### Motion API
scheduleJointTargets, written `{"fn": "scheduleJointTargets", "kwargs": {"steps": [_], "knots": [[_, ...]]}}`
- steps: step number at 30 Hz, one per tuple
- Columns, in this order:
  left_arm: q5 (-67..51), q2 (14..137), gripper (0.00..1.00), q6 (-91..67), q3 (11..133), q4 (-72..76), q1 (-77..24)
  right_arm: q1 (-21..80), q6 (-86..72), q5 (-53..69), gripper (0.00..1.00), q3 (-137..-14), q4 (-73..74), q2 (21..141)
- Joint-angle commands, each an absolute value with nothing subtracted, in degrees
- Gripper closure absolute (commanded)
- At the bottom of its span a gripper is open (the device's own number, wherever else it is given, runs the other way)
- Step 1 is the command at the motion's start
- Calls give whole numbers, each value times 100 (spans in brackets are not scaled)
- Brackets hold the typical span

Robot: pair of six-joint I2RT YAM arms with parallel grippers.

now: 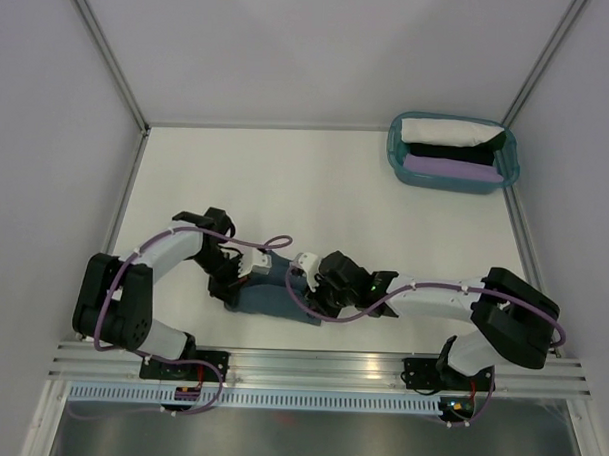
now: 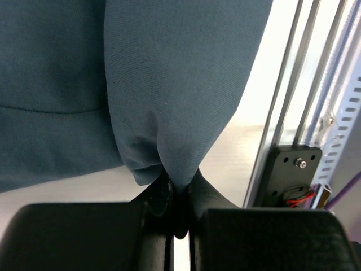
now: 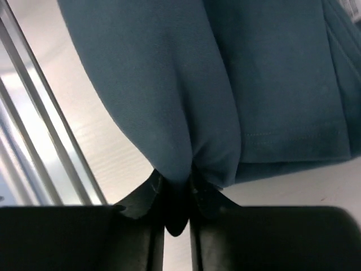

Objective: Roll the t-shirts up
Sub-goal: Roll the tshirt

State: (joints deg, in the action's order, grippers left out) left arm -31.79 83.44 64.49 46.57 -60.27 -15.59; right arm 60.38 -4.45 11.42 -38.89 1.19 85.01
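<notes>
A slate-blue t-shirt [image 1: 270, 295], bunched into a short bundle, lies at the 6 o'clock edge of the white table [image 1: 316, 188], just inside the aluminium rail [image 1: 320, 367]. The left fingers [image 2: 159, 196] are clamped on a pinched fold at the bundle's 9 o'clock end. The right fingers [image 3: 206, 195] grip a fold at its 3 o'clock end. A teal basket [image 1: 448, 183] holding folded white, black and lilac cloth sits at the table's 1 o'clock corner.

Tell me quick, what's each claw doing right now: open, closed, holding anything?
Left claw: closed, pinching a fold of the tee.
Right claw: closed, pinching the same tee.
</notes>
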Motion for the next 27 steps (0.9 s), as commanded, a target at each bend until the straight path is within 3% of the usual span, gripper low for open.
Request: {"fn": "scheduleJointTargets", "kwargs": {"steps": [1,3,7,9,11,17,22,25,27], "knots": [[-3480,8315,98,6881,4729,-6670,-1389,5977,-1062,1648,83,-3946,202,8579],[-3489,8210,98,7074,4641,-6977,-1336,5950,-1299,2229,98,-3867,71,8359],[-3559,7779,93,7233,4316,-7005,-1275,5880,-1854,3654,100,-3823,-307,8200],[-3586,7664,71,7146,4376,-6865,-1196,5592,-1890,4349,100,-3858,-334,8410],[-3586,7734,59,6735,4473,-6487,-1134,5310,-1628,4526,100,-3893,-186,8664],[-4192,7857,48,6144,4869,-6197,-1081,4624,-1538,4693,100,-3858,-316,8842],[-4412,8270,50,5793,4922,-5933,-1081,4430,-1407,4982,100,-3937,-457,9087],[-4395,8490,76,5556,4931,-5713,-1081,4316,-1328,5272,98,-3972,-467,9245],[-4359,8525,84,5450,5000,-5617,-1072,4175,-1187,5422,98,-4043,-265,9299]]}}
